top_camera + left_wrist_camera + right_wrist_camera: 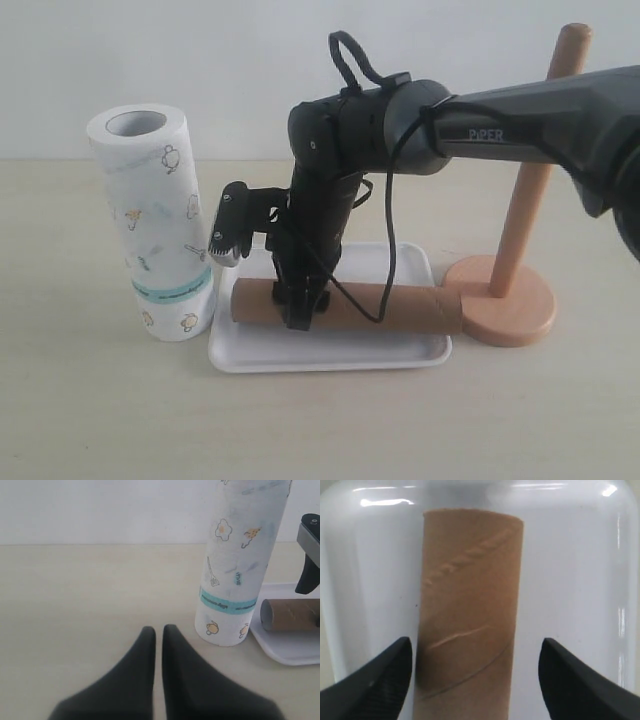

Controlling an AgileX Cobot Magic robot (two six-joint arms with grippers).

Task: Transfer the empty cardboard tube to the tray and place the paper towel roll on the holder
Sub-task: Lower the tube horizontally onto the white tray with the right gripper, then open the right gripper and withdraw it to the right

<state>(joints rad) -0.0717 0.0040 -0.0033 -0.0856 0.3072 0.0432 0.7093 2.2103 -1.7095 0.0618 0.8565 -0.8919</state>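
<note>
Two things are brown or wooden and two are white. The empty cardboard tube [400, 306] is long, thin and plain brown, with faint slanted lines and a small dent in its skin. It lies flat on its side in the tray [330, 358], which is smooth, shiny and white, with round corners and a low rim. One end of the tube pokes out over the rim, close to the holder [520, 225]. The holder is pale wood, with a round flat foot and a tall thin stick with a round top. The stick is bare.

The paper towel roll [150, 220] is fat, white and bumpy, with little cartoon pictures and a teal band low down. It stands upright on the pale worktop [100, 420], just beside the tray.

The right arm bends down over the tray. Its right pincer [476, 648] points down and is spread wide, one finger on each side of the tube.

The left pincer [159, 635] sits well above the worktop, near the roll. Its fingers are pressed almost together, with nothing between them.
</note>
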